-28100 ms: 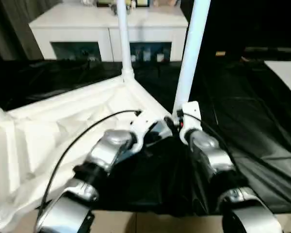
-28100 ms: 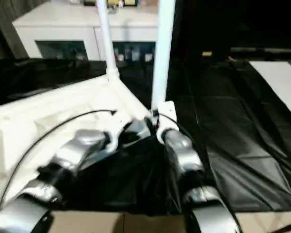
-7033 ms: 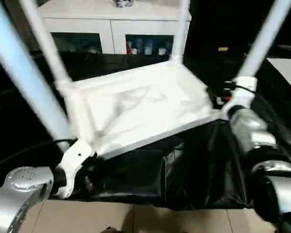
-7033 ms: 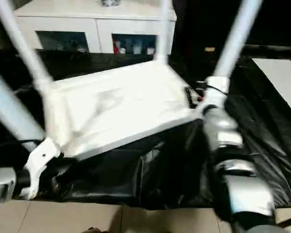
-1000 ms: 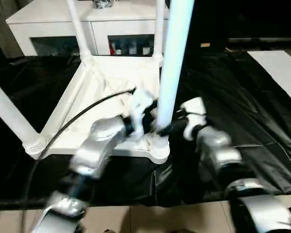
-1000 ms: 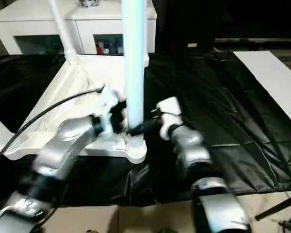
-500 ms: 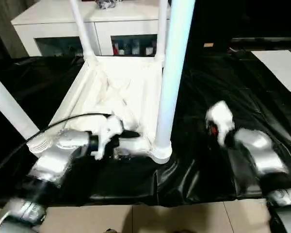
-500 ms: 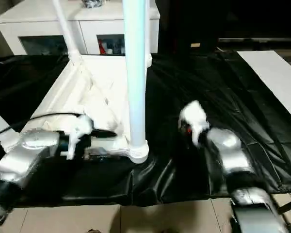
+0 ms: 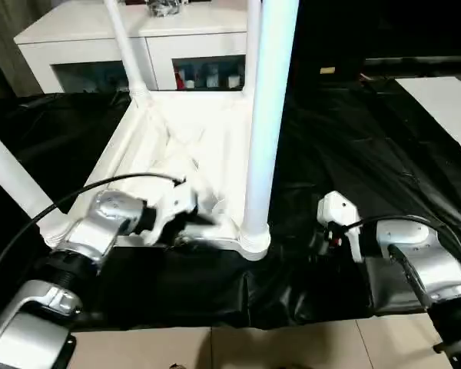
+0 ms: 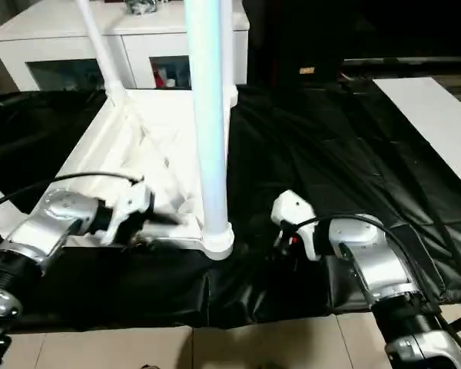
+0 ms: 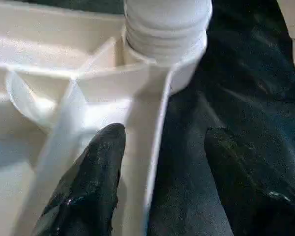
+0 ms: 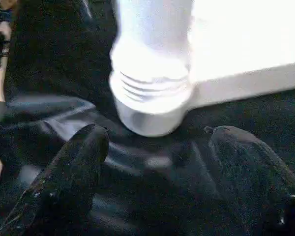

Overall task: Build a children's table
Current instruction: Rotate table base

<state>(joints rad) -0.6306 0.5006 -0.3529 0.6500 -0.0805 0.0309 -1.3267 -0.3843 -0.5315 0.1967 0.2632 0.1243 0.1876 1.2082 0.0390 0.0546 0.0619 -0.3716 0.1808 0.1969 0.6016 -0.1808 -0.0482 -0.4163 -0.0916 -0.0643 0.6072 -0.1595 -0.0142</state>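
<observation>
The children's table [image 9: 192, 154] lies upside down on a black sheet, its white legs standing up from the corner sockets. The nearest leg [image 9: 265, 115] sits in the front right socket [image 9: 253, 240]. My left gripper [image 9: 203, 231] is low at the table's front rim, just left of that socket. In the left wrist view my left gripper [image 11: 162, 137] is open astride the rim [image 11: 142, 147], one finger [image 11: 101, 162] inside and the other on the sheet side. My right gripper [image 9: 319, 234] hangs open to the right of the socket [image 12: 152, 93], holding nothing.
A white cabinet [image 9: 138, 46] with glass doors stands behind the table. The black sheet [image 9: 353, 154] spreads wrinkled to the right, with a white panel [image 9: 446, 92] at its far right. Tiled floor [image 9: 215, 346] shows at the near edge. Another leg [image 9: 11, 184] rises at the front left.
Both grippers are still near the nearest leg's base. The left one moved to the front rim and its fingers have come closer together. The right one drew back to the right.
</observation>
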